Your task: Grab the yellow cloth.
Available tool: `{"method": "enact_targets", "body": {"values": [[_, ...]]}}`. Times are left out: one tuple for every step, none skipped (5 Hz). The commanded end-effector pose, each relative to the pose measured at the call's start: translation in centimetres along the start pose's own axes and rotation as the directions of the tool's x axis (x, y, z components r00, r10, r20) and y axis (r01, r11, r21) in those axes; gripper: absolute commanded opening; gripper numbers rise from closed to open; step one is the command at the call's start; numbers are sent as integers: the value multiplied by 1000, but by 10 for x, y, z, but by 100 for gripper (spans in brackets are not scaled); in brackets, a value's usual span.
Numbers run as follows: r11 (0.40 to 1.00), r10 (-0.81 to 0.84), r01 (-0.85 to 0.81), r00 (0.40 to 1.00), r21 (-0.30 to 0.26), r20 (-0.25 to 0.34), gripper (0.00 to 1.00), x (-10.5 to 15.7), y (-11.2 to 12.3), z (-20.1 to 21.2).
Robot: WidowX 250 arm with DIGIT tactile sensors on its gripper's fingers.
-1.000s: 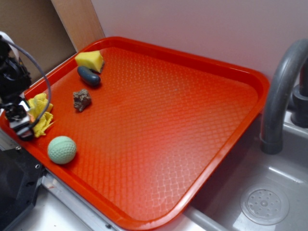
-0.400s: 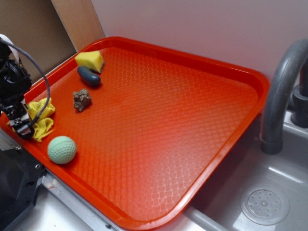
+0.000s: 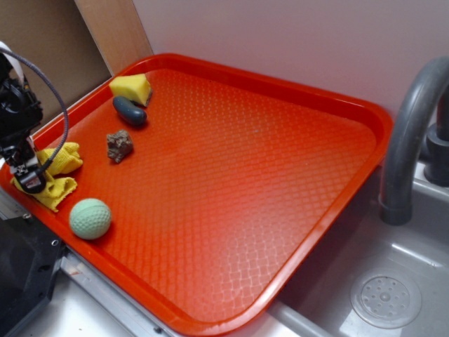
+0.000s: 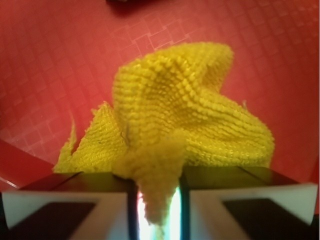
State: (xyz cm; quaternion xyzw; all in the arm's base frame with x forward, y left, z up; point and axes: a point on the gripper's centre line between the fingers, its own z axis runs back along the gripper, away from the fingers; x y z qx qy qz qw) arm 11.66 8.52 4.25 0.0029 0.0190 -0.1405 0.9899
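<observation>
The hand (image 4: pixel 159 200) pinches a fold of the yellow cloth (image 4: pixel 185 115); a straight, slow lift off the tray (image 3: pixel 231 182) should keep that narrow bite from slipping.

You see a plain white wall (image 3: pixel 295 42) at the back, a brown wooden board (image 3: pixel 116 31) leaning there, and a gray sink (image 3: pixel 393 281) with a curved gray tap (image 3: pixel 407 133).

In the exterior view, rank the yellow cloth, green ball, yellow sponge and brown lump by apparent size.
1. yellow cloth, partly hidden by the gripper
2-3. green ball and yellow sponge look alike; the ball sits nearer the camera
4. brown lump
</observation>
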Motion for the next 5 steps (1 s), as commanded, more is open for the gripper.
{"method": "enact_targets", "body": {"values": [[982,171,-182,971,51,170,0,71,-52,108],[957,284,-289,945,6,161,0,86,-69,160],[920,391,-387,915,-54,102,0,113,-88,189],[920,391,-384,911,-76,134,0,115,-93,190],[927,376,-368,915,-76,147,0,114,-94,182]]}}
